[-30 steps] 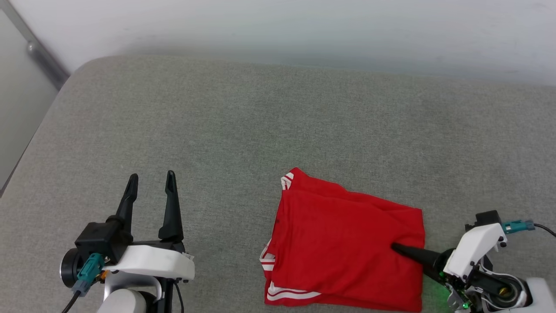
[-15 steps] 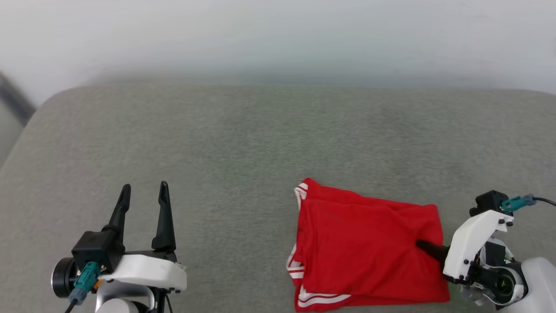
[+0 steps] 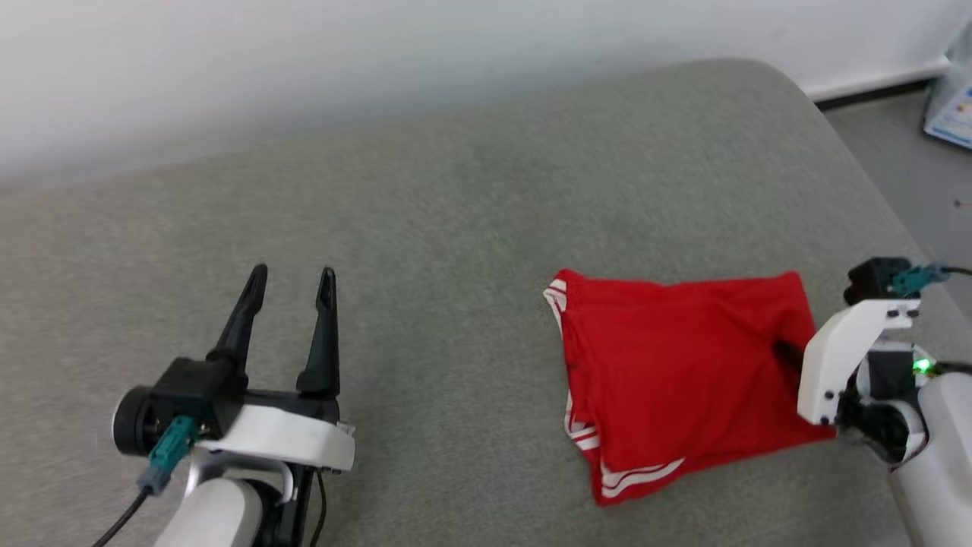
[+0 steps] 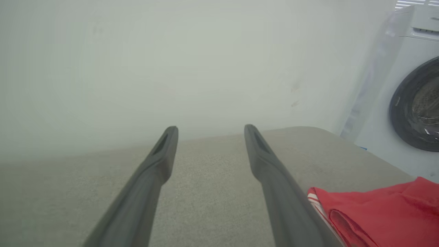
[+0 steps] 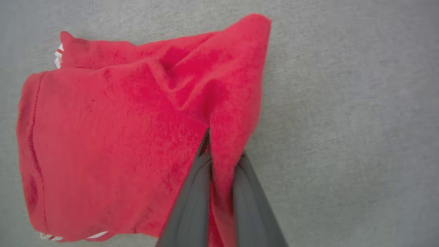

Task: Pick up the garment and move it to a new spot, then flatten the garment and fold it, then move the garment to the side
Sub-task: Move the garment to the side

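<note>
The garment is a folded bright red shirt with white-and-red striped trim, lying on the grey cushion at the right. My right gripper is shut on its right edge; in the right wrist view the red cloth is pinched between the two dark fingers and bunches up around them. My left gripper hovers open and empty over the cushion at the lower left, well apart from the shirt. In the left wrist view its fingers stand wide, with the garment's corner at the lower right.
The grey cushion ends at a rounded right edge, with floor beyond and a pale object on it. A white wall runs behind. A washing machine stands past the cushion's far end.
The right gripper has closed on the garment's right edge and drawn it rightward and away, bunching the cloth. The head camera has turned right, shifting the whole picture. The left gripper stays open.
</note>
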You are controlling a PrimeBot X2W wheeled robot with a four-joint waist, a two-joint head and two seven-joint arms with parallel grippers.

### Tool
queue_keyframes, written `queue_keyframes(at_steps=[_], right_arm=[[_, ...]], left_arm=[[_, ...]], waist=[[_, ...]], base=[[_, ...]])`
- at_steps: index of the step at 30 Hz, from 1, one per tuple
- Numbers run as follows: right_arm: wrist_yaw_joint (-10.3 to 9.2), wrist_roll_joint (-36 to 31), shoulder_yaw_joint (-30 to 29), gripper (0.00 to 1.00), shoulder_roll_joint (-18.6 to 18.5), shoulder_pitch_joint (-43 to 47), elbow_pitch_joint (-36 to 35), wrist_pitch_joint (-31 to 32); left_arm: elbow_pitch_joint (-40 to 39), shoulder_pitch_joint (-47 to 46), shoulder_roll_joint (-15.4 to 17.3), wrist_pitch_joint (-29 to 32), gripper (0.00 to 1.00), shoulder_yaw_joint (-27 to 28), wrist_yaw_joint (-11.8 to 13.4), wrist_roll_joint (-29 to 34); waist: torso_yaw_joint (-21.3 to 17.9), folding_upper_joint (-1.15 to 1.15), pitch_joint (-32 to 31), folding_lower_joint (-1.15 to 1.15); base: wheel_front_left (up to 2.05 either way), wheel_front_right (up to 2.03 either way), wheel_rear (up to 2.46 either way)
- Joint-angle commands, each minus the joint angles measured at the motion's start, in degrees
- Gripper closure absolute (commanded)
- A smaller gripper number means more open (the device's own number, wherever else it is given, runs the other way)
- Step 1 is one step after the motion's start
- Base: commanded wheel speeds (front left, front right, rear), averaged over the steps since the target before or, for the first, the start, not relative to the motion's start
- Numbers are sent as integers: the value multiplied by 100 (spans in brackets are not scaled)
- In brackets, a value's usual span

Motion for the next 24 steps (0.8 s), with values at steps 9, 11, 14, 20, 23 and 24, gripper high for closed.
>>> queue_keyframes(at_steps=[9,11,14,20,23,24], right_arm=[[-3,-382,-374,100,-216,-1376,814,-1527],[-3,-442,-521,100,-271,-1652,1025,-1813],[-3,-478,-769,100,-406,-2051,1360,-2225],[-3,-605,-1180,100,-586,-2629,2043,-2971],[-3,-700,-1307,100,-531,-2761,2412,-3270],[-3,-744,-1340,100,-524,-2790,2534,-3374]], left_arm=[[-511,-879,365,461,0,-108,-89,400],[-652,-1092,475,633,0,-158,-116,517],[-884,-1408,584,876,0,-268,-207,677],[-1105,-1868,661,1161,0,-413,-343,835],[-1102,-1975,651,1190,0,-465,-376,864],[-1089,-1993,641,1186,0,-472,-377,859]], waist=[[-984,0,1853,0],[-1007,0,2107,0],[-1024,0,2434,0],[-970,0,2822,0],[-921,0,2897,0],[-905,0,2908,0]], base=[[0,0,0],[0,0,0],[0,0,0],[0,0,0],[0,0,0],[0,0,0]])
